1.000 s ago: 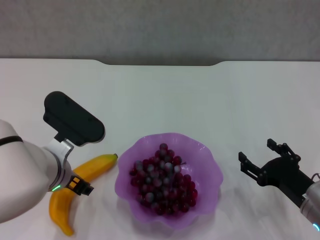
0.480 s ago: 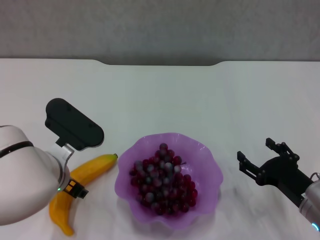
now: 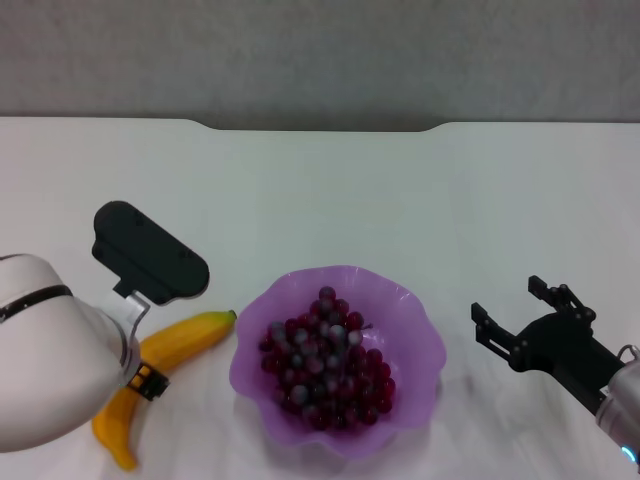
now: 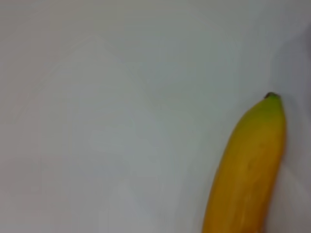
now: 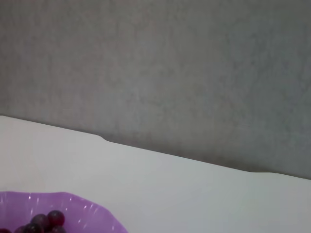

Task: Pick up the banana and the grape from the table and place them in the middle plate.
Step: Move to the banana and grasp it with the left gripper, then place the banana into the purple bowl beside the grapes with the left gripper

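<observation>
Grapes [image 3: 326, 358], a bunch of small round dark red-purple fruit, fill the translucent purple plastic plate with the scalloped rim [image 3: 418, 312] on the plain white table [image 3: 330, 190]. Left of that plate lies the curved yellow-orange banana [image 3: 185, 338], its greenish tip just beside the rim, with the left arm over its near half and that gripper's state impossible to tell. Right of the plate, apart from it, the black right gripper [image 3: 512, 317] hovers with fingers spread and nothing between them.

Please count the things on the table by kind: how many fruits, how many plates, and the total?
Fruits: 2, the banana on the table and the grape bunch in the plate.
Plates: 1, the middle plate.
Total: 3
</observation>
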`<action>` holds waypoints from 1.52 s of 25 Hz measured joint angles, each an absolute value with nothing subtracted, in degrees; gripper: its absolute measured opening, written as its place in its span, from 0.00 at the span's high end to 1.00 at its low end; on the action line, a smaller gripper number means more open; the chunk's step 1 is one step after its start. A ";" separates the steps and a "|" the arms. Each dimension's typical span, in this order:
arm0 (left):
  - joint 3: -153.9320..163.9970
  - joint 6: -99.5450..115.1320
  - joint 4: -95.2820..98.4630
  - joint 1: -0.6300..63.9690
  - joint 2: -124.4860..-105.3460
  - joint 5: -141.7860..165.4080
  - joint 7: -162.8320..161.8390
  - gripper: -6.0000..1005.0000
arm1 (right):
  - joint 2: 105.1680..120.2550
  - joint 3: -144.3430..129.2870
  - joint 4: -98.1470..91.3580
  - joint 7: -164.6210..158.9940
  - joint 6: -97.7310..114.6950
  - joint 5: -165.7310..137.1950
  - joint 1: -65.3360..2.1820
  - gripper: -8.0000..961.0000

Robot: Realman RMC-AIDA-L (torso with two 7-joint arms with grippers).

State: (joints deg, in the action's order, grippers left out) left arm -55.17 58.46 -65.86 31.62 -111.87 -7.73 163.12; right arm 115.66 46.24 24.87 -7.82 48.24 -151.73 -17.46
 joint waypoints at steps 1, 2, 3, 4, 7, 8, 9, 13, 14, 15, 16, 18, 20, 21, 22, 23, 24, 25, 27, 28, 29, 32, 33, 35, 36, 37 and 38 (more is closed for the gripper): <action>-55.07 58.46 -65.26 31.82 -112.01 -7.73 163.12 0.32 | 115.66 46.10 24.88 -7.82 48.32 -151.70 -17.47 0.07; -54.95 58.45 -64.55 32.08 -112.21 -7.72 163.12 0.35 | 115.66 46.05 24.89 -7.82 48.38 -151.64 -17.48 0.07; -54.88 58.45 -63.97 32.29 -112.36 -7.71 163.12 0.35 | 115.66 46.01 24.92 -7.82 48.44 -151.62 -17.48 0.07; -54.82 58.45 -63.53 32.44 -112.47 -7.69 163.12 0.35 | 115.66 46.00 24.92 -7.82 48.45 -151.61 -17.49 0.07; -54.67 58.44 -62.86 32.72 -112.76 -7.66 163.12 0.36 | 115.66 45.98 24.94 -7.82 48.51 -151.61 -17.49 0.07; -54.67 58.44 -62.87 32.76 -112.81 -7.65 163.12 0.36 | 115.66 45.97 24.95 -7.83 48.51 -151.61 -17.49 0.07; -54.74 58.44 -62.90 32.76 -112.82 -7.62 163.12 0.36 | 115.66 45.97 24.95 -7.82 48.52 -151.61 -17.48 0.07; -55.17 58.46 -63.06 32.76 -112.99 -7.33 163.12 0.36 | 115.66 45.96 24.96 -7.81 48.52 -151.61 -17.48 0.07; -55.20 58.46 -62.91 32.78 -113.05 -7.27 163.12 0.36 | 115.66 45.96 24.96 -7.79 48.52 -151.61 -17.49 0.07; -55.23 58.47 -62.84 32.80 -113.11 -7.22 163.13 0.36 | 115.66 45.96 24.96 -7.77 48.52 -151.61 -17.51 0.07; -55.24 58.47 -62.83 32.80 -113.14 -7.20 163.13 0.36 | 115.66 45.96 24.96 -7.76 48.52 -151.61 -17.53 0.07; -55.26 58.44 -62.82 32.79 -113.19 -7.14 163.12 0.36 | 115.66 45.96 24.96 -7.75 48.52 -151.61 -17.53 0.07; -55.27 58.35 -62.83 32.73 -113.21 -7.05 163.10 0.38 | 115.66 45.96 24.96 -7.74 48.52 -151.61 -17.53 0.07; -55.28 58.32 -62.83 32.70 -113.23 -6.97 163.09 0.40 | 115.66 45.96 24.96 -7.74 48.52 -151.61 -17.53 0.07; -55.31 58.30 -62.83 32.67 -113.29 -6.81 163.09 0.42 | 115.66 45.96 24.96 -7.73 48.52 -151.61 -17.53 0.07; -55.44 58.28 -62.83 32.61 -113.39 -6.55 163.08 0.45 | 115.66 45.96 24.96 -7.73 48.52 -151.61 -17.53 0.07; -55.67 58.28 -62.83 32.47 -113.64 -6.02 163.06 0.47 | 115.66 45.96 24.96 -7.73 48.52 -151.61 -17.53 0.07; -55.81 58.26 -62.82 32.39 -113.80 -5.56 163.05 0.47 | 115.66 45.96 24.96 -7.73 48.52 -151.61 -17.51 0.07; -56.60 58.30 -62.82 31.84 -114.53 -3.62 163.01 0.46 | 115.66 45.96 24.96 -7.73 48.53 -151.61 -17.46 0.07; -57.19 58.42 -63.06 31.45 -114.92 -2.49 163.00 0.46 | 115.66 45.96 24.96 -7.73 48.54 -151.61 -17.42 0.07; -58.04 58.67 -63.56 30.87 -115.36 -0.78 162.99 0.46 | 115.66 45.96 24.95 -7.73 48.55 -151.61 -17.40 0.07; -60.30 59.44 -66.04 29.16 -115.91 2.63 163.00 0.45 | 115.66 45.96 24.85 -7.73 48.54 -151.61 -17.37 0.07; -61.02 59.82 -67.76 28.30 -115.88 3.30 163.02 0.45 | 115.66 45.96 24.80 -7.73 48.52 -151.61 -17.38 0.07; -62.26 60.17 -71.28 26.72 -115.45 3.78 163.03 0.45 | 115.66 45.96 24.74 -7.73 48.43 -151.61 -17.39 0.07; -62.99 59.97 -73.04 25.87 -115.25 3.91 163.03 0.45 | 115.66 45.97 24.68 -7.73 48.42 -151.61 -17.40 0.07; -64.32 59.34 -75.59 24.31 -114.95 4.14 163.04 0.45 | 115.66 45.97 24.62 -7.73 48.40 -151.61 -17.40 0.07; -65.11 58.58 -77.37 23.16 -114.79 4.31 163.04 0.45 | 115.66 45.97 24.55 -7.73 48.40 -151.61 -17.40 0.07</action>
